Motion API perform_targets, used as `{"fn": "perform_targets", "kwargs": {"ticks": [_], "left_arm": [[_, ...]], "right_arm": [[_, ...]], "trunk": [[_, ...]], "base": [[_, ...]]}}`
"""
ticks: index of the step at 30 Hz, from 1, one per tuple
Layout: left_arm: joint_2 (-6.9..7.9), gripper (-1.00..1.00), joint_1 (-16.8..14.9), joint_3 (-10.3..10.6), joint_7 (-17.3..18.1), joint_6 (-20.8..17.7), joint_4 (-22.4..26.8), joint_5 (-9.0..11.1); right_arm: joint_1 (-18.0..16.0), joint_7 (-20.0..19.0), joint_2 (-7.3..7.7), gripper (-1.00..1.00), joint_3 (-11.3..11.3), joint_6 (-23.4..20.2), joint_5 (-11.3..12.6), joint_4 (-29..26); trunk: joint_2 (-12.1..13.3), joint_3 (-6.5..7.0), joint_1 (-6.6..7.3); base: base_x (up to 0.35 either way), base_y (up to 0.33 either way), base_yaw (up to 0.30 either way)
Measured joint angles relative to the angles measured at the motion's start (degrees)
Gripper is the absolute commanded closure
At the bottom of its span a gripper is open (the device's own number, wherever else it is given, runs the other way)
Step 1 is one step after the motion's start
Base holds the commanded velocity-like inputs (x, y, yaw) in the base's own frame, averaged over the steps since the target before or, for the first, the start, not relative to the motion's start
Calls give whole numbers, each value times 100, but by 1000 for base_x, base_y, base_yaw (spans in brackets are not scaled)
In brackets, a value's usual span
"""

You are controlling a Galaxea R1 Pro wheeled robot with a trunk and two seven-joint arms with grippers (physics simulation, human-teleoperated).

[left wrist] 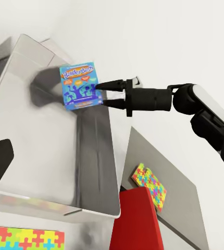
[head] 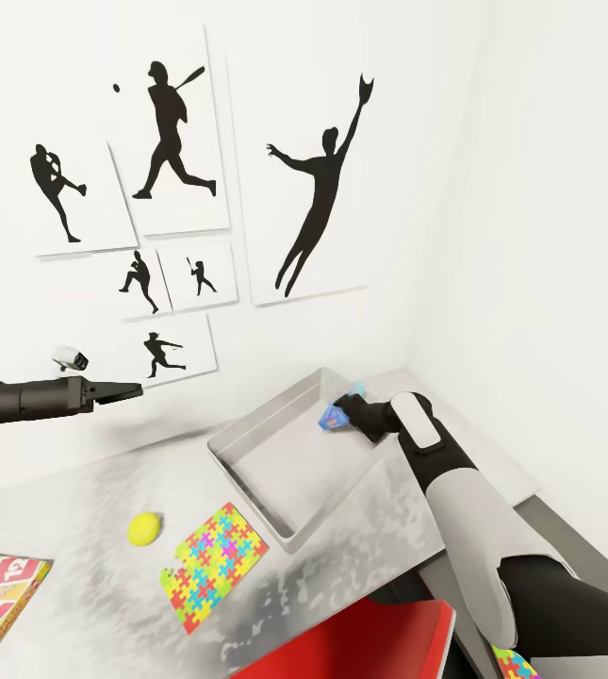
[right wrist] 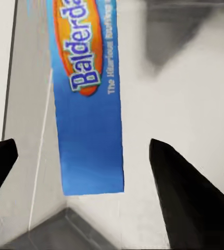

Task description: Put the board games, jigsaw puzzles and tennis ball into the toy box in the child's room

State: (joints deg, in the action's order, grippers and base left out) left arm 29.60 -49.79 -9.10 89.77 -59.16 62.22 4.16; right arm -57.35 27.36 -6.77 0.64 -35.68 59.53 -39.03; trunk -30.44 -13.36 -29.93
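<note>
Now the right gripper (left wrist: 102, 95), jaws spread wide, has let go of the blue game (left wrist: 79, 85) over the toy box (head: 275, 453), so it should pull straight back without bumping it.

We see a blue board game (right wrist: 91, 104) over the grey toy box (right wrist: 185, 104), between our spread right fingertips (right wrist: 182, 192).

The inside of the toy box (head: 275, 453) is bare except at its far right corner, where a blue board game (left wrist: 79, 85) is seen between the spread fingers of the right gripper (right wrist: 83, 172). Open tabletop (head: 77, 490) is left behind the tennis ball (head: 144, 528). Passage near the box's front is narrowed by a jigsaw puzzle (head: 214, 566) and a red object (head: 369, 646).
</note>
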Motion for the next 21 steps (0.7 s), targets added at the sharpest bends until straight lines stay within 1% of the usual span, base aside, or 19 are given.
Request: {"fn": "perform_targets", "kwargs": {"ticks": [5,11,21], "left_arm": [[0,-100,0,2,0,0,0,0],[0,-100,0,-2,0,-1,0,0],[0,-100,0,1,0,0,0,0]], "right_arm": [[0,1,0,-100,-16,1,9,4],[0,2,4,-100,-197,7,25,6],[0,2,5,-100,-236,8,35,-2]], "trunk": [[0,0,0],[0,0,0],[0,0,0]], "base": [[0,0,0],[0,0,0],[0,0,0]]}}
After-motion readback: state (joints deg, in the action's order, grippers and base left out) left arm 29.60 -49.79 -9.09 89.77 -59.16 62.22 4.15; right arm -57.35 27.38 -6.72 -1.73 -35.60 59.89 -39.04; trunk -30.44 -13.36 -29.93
